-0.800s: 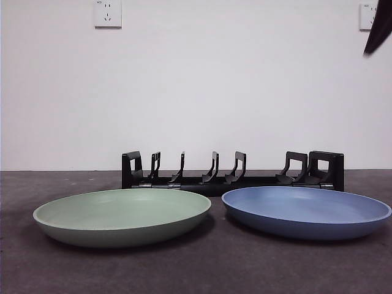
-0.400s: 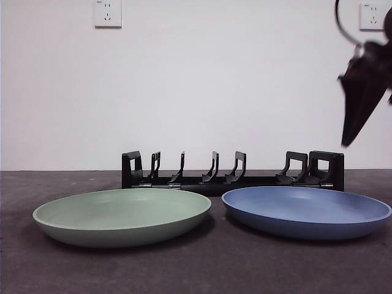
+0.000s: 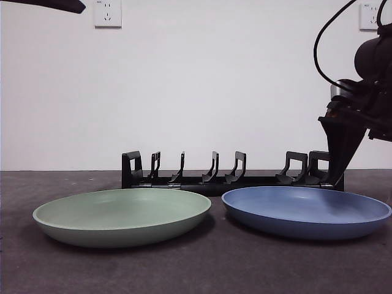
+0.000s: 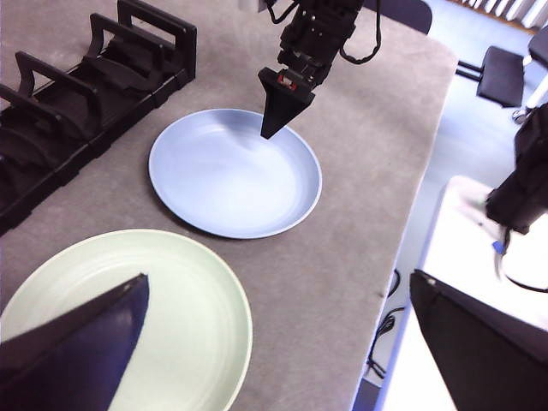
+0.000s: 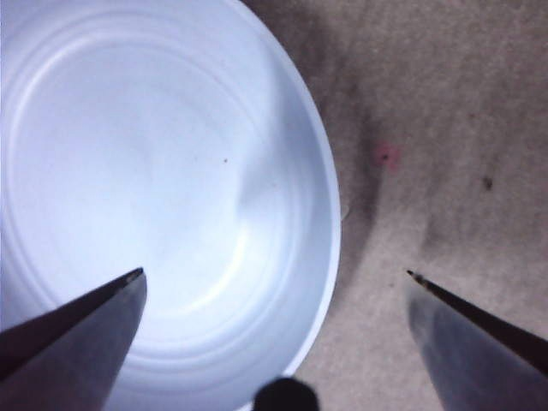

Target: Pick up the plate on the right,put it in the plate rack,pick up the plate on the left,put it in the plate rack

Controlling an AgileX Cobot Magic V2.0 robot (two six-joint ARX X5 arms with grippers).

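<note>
Right hand (image 3: 339, 160) hangs low over the far right rim of the shallow round blue plate (image 3: 306, 211), jaws spread wide, holding nothing; in its wrist view one jaw sits over the plate's bowl and the other over bare table (image 5: 445, 111), so the rim lies between them. Whether it touches the plate I cannot tell. From the left wrist view the same hand (image 4: 276, 116) shows as a dark wedge pointing down at the blue plate's (image 4: 235, 171) upper right edge. Left hand (image 4: 274, 342) is also wide open and empty, up high above the shallow round pale green plate (image 4: 128, 321); in the front view only a black tip (image 3: 52, 5) shows at the top left corner. Both plates lie flat on the grey table (image 3: 214, 263), green plate (image 3: 122, 215) left, blue one right, near each other but apart. The long low black plastic plate rack (image 3: 233, 174) with upright curved prongs stands just behind both plates, no plate in it.
</note>
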